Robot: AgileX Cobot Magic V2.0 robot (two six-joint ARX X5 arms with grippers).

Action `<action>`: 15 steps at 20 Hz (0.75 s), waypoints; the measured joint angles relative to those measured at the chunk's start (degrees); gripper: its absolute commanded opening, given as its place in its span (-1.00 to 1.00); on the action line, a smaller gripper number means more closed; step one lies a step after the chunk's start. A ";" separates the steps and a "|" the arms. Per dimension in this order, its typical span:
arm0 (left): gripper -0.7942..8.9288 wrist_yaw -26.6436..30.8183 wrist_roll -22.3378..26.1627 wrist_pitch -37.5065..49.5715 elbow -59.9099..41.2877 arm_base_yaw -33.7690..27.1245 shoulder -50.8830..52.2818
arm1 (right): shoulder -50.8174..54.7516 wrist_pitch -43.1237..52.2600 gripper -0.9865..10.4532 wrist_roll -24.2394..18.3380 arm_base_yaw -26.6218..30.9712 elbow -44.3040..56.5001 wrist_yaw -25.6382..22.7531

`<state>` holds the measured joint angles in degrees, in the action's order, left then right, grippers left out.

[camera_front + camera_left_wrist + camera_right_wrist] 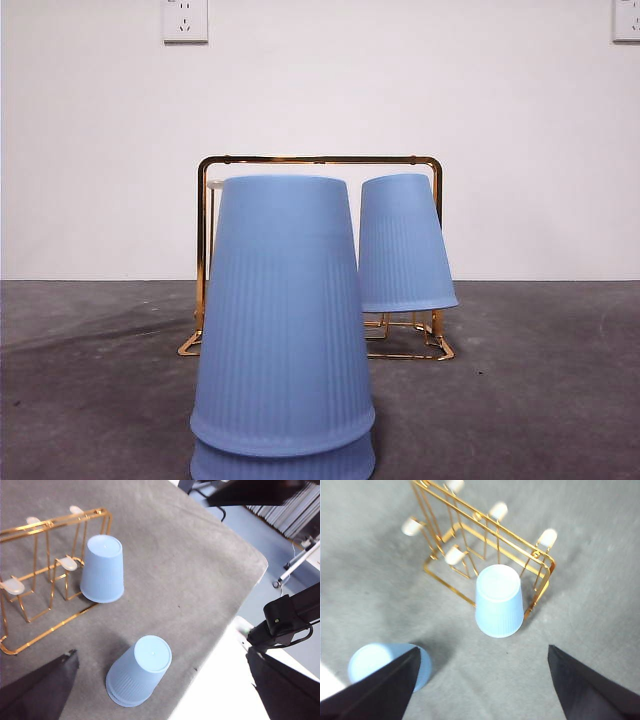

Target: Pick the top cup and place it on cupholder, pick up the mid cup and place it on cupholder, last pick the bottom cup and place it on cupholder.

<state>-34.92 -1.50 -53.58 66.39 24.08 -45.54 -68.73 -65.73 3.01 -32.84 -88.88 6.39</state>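
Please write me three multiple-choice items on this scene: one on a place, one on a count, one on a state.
1. Where is the single blue cup?
A. on a peg of the gold rack
B. lying beside the rack
C. held in a pincer

2. How many cups make up the stack on the table?
A. one
B. two
C. four

3. How do the cups stand?
A. mouth up
B. on their sides
C. mouth down

Answers:
1. A: in the front view its rim hangs clear of the table, in front of the rack's right post.
2. B: a second rim shows under the upper cup in the front view.
3. C: closed bottoms face up in both wrist views.
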 measured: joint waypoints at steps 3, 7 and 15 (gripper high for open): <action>0.27 3.21 -1.05 -0.61 2.10 3.32 -4.20 | 12.15 4.26 -0.12 0.13 -1.22 10.12 2.54; 0.27 8.15 -2.67 -4.48 7.04 9.88 -12.87 | 27.91 8.26 -0.12 1.62 -1.62 21.44 4.57; 0.27 20.55 -3.82 -12.87 16.74 22.99 -34.16 | 39.82 9.33 -0.12 7.63 -1.60 24.65 3.87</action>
<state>-14.37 -5.32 -66.46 83.13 47.07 -79.70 -28.91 -56.40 10.63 -34.44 -64.23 10.26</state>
